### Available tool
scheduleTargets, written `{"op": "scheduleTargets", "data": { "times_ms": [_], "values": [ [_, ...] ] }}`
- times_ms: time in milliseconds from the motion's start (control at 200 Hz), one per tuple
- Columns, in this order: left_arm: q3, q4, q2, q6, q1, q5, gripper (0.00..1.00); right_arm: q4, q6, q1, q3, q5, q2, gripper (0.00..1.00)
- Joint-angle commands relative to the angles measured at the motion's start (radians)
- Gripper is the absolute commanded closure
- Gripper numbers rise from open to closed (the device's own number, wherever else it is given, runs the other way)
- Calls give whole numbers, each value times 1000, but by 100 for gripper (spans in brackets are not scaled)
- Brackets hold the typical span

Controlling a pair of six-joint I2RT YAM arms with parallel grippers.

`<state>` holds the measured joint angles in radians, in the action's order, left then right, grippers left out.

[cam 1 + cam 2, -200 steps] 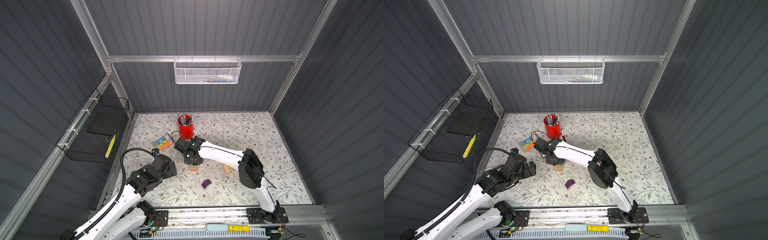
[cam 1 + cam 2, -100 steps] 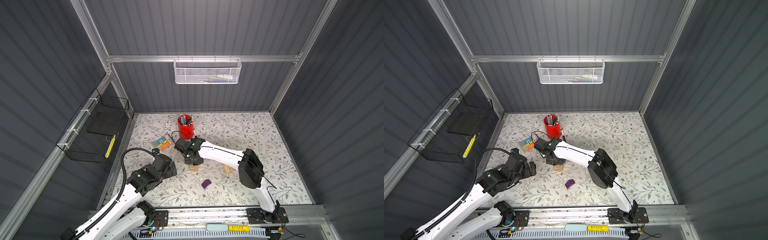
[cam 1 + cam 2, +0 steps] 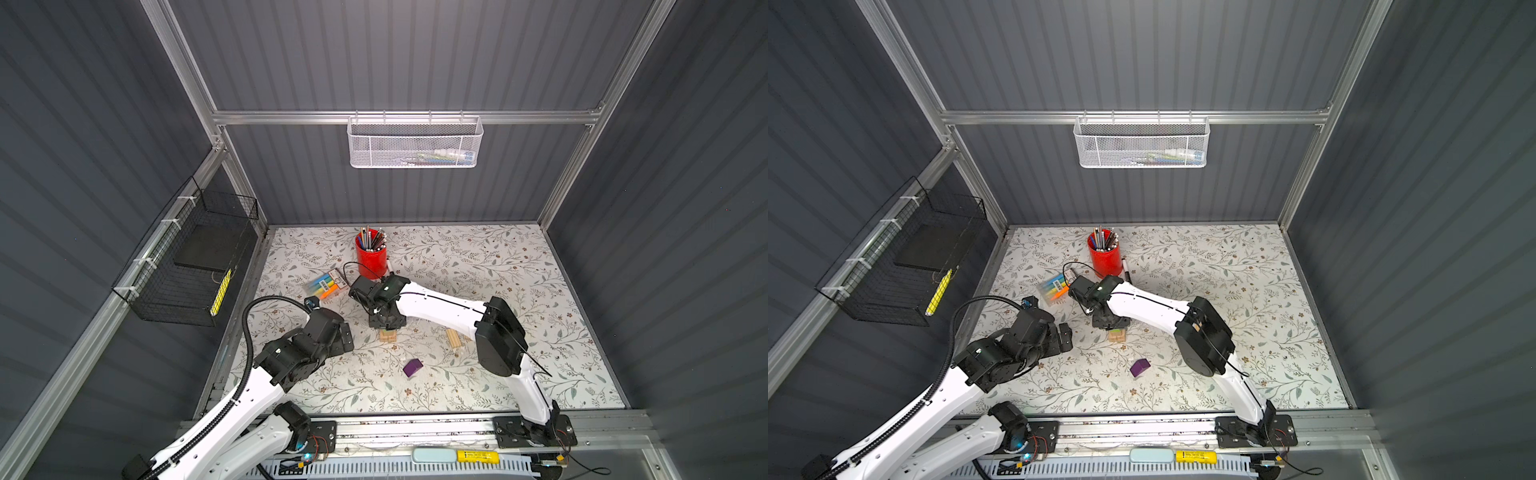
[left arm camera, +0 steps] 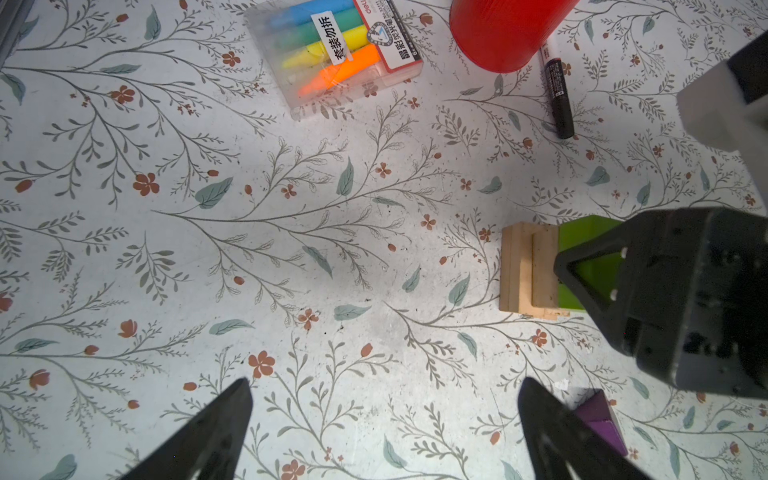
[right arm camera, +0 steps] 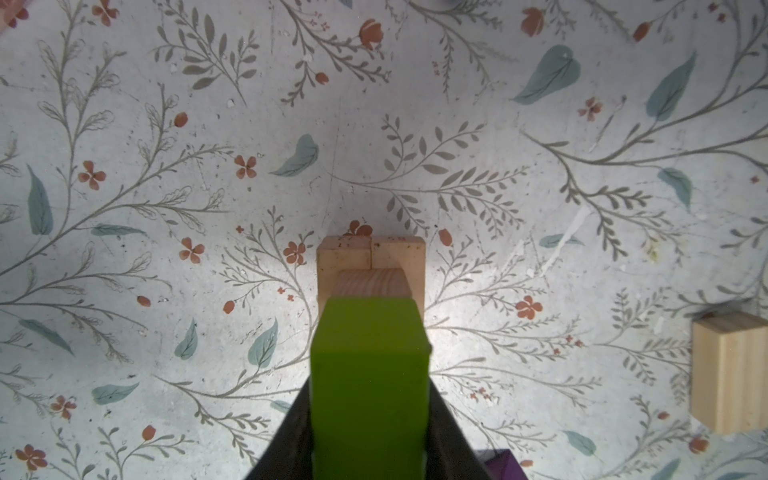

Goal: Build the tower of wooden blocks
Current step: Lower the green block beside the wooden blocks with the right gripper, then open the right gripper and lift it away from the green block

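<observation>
The wood block tower (image 3: 388, 335) (image 3: 1116, 336) is a low stack of pale planks mid-table: two planks side by side with one laid across them (image 5: 370, 282). My right gripper (image 3: 386, 322) (image 3: 1109, 322) (image 5: 370, 386) is shut on the lime-green block (image 5: 370, 353) (image 4: 582, 237), holding it right at the stack's top above that upper plank. Whether it rests there I cannot tell. The purple block (image 3: 412, 368) (image 3: 1139, 367) lies nearer the front. Loose wood blocks (image 3: 454, 337) (image 5: 727, 374) lie to the right. My left gripper (image 4: 384, 386) (image 3: 345, 336) hovers open and empty, left of the tower.
A red pencil cup (image 3: 371, 253) (image 3: 1104, 254) stands behind the tower, a black marker (image 4: 557, 91) beside it. A pack of highlighters (image 3: 326, 284) (image 4: 336, 50) lies to the back left. A black wire basket (image 3: 195, 266) hangs on the left wall, a white one (image 3: 415, 143) on the back wall.
</observation>
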<state>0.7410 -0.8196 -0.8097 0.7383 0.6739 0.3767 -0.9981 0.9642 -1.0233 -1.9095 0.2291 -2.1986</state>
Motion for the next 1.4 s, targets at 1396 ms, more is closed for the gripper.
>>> {"op": "scheduleTargets", "data": {
  "times_ms": [1396],
  "values": [
    [25, -16, -13, 8, -5, 24, 0, 36, -3, 23, 64, -44, 18, 56]
  ]
}}
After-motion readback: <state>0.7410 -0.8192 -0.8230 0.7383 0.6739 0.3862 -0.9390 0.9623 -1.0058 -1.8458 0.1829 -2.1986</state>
